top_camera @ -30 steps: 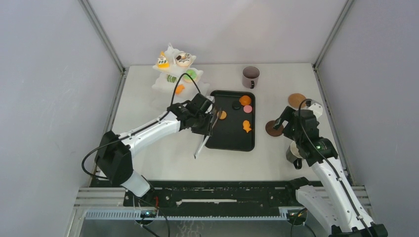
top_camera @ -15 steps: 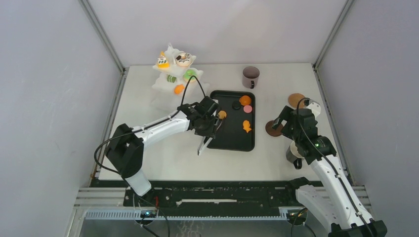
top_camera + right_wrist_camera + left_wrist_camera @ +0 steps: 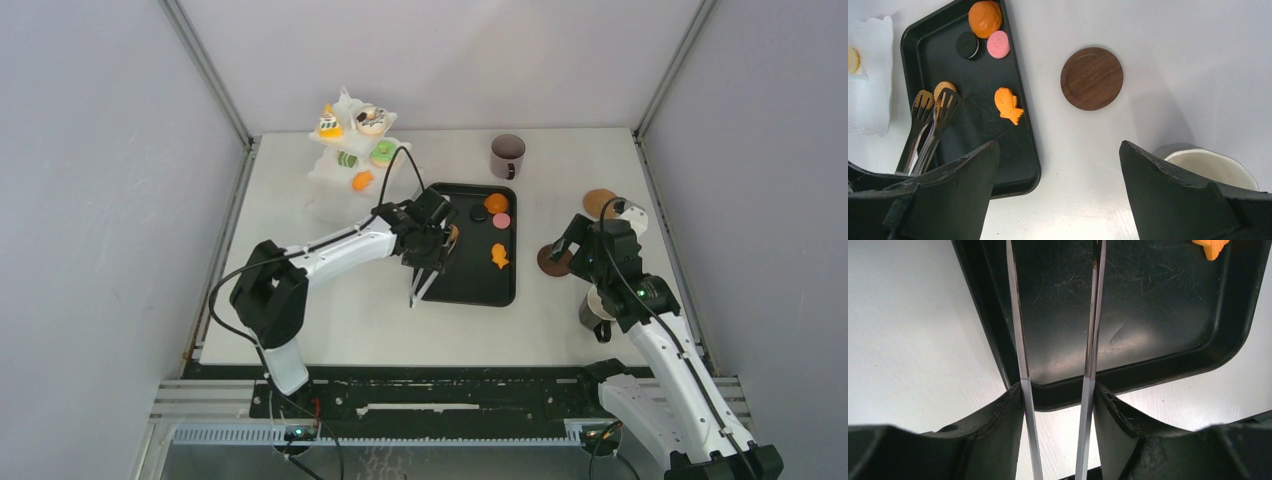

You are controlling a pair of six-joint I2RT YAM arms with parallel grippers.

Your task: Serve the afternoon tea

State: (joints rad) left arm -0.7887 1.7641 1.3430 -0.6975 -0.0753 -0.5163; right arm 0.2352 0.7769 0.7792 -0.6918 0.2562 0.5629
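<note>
Left fingers [image 3: 993, 437] clasp metal tongs [image 3: 1018, 340] over the black tray [image 3: 1158, 315].

Table [image 3: 330, 325]: tray [image 3: 470, 285], stand [image 3: 325, 175], far mug [image 3: 507, 155], near mug [image 3: 1205, 167], dark coaster [image 3: 553, 261], tan coaster [image 3: 599, 202]

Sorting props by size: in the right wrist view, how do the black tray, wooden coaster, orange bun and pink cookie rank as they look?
Largest to smallest:
black tray
wooden coaster
orange bun
pink cookie
</note>
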